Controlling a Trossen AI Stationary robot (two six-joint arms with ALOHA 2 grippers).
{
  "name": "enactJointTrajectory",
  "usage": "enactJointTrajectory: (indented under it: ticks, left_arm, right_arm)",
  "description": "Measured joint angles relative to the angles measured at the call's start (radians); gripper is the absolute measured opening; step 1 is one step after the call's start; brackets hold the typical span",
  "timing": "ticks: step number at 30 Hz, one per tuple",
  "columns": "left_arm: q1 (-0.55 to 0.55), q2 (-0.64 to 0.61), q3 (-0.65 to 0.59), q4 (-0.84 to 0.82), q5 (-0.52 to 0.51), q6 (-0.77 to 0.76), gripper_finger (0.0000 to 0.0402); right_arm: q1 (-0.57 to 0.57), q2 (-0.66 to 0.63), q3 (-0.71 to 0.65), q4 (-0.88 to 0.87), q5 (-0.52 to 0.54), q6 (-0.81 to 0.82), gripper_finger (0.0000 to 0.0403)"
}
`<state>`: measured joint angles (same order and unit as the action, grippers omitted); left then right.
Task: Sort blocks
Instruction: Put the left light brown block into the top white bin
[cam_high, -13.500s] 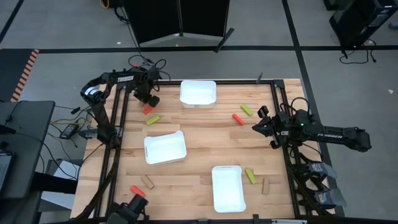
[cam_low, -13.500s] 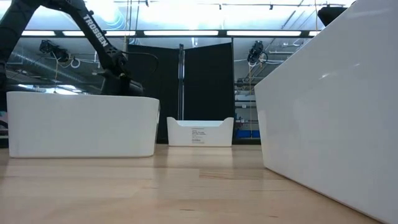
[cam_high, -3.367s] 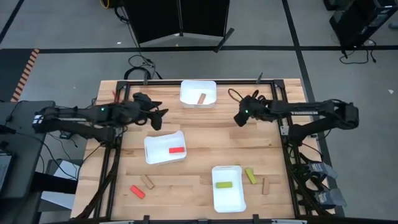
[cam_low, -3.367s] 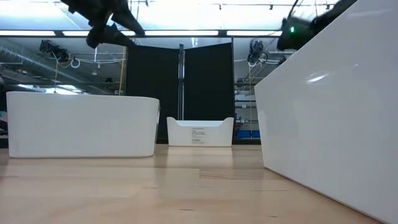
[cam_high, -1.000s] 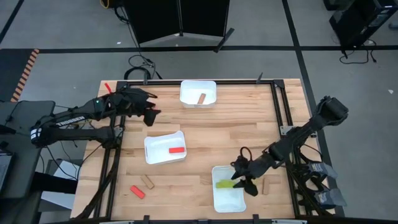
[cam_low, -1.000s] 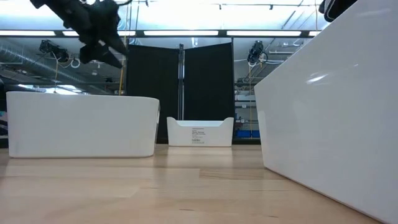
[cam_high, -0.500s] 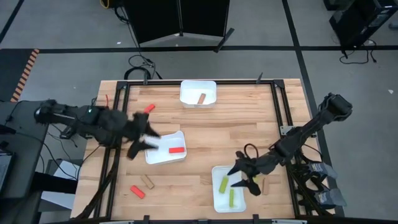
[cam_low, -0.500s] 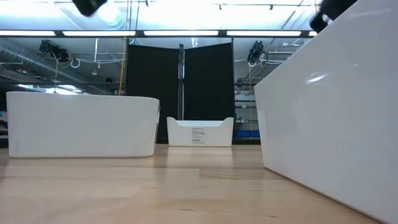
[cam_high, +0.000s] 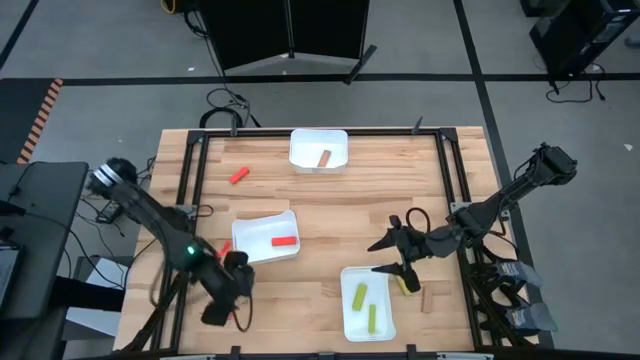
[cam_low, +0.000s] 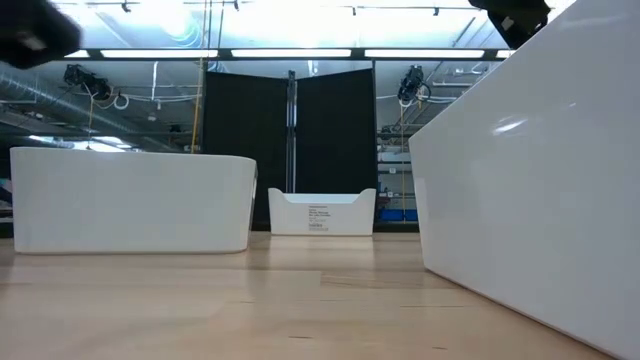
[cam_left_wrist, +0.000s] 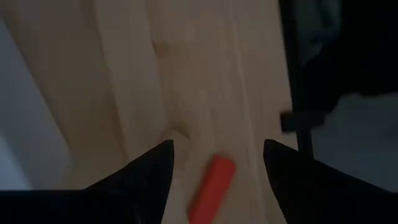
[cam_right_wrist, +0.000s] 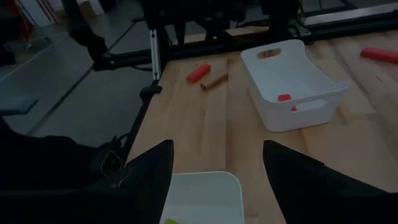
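Observation:
My left gripper (cam_high: 226, 298) hangs open over the table's near left corner. In its wrist view (cam_left_wrist: 217, 146) a red block (cam_left_wrist: 211, 182) lies on the wood below the gap between the fingers, untouched. My right gripper (cam_high: 390, 256) stands open with nothing in it, just far of the near white tray (cam_high: 380, 275), which holds two yellow-green blocks (cam_high: 359, 296). The middle tray (cam_high: 250, 232) holds a red block (cam_high: 285, 241), and the far tray (cam_high: 305, 150) a tan one (cam_high: 324, 158). Another red block (cam_high: 238, 175) lies on the table at far left.
A yellow-green block (cam_high: 403, 284) and a tan block (cam_high: 427, 298) lie on the wood to the right of the near tray. A black frame (cam_high: 190, 200) runs along the table's left and right edges. Bare wood lies between the trays.
My left gripper has swung from the table's far left toward the near edge and now hangs over the near left corner. My right gripper has drawn back from over the near tray toward the far edge, and a second yellow-green block now lies in that tray.

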<state>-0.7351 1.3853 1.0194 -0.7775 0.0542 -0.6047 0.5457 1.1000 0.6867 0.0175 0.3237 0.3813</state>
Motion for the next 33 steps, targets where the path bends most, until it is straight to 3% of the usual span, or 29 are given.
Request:
enactJointTrajectory:
  ticks: [3,8,15,24,33]
  left_arm:
    - [-0.033,0.112,0.103,-0.117,-0.005,-0.006,0.0246]
    - [-0.087,0.286,0.265,-0.298,-0.118,0.041,0.0228]
    - [-0.123,0.456,0.312,-0.364,-0.177,0.104,0.0224]
    - [-0.121,0.487,0.311,-0.361,-0.236,0.134,0.0225]
    - [-0.102,0.486,0.244,-0.264,-0.194,0.151,0.0225]
  right_arm:
    - [0.0,0.003,0.0,-0.002,-0.001,0.008,0.0259]
    - [0.001,0.014,0.0,-0.008,-0.002,0.027,0.0258]
    - [0.009,0.014,0.0,-0.007,-0.003,0.03,0.0257]
    - [0.029,0.014,0.0,-0.007,-0.004,0.029,0.0256]
    - [0.046,0.014,0.0,-0.008,-0.004,0.027,0.0254]
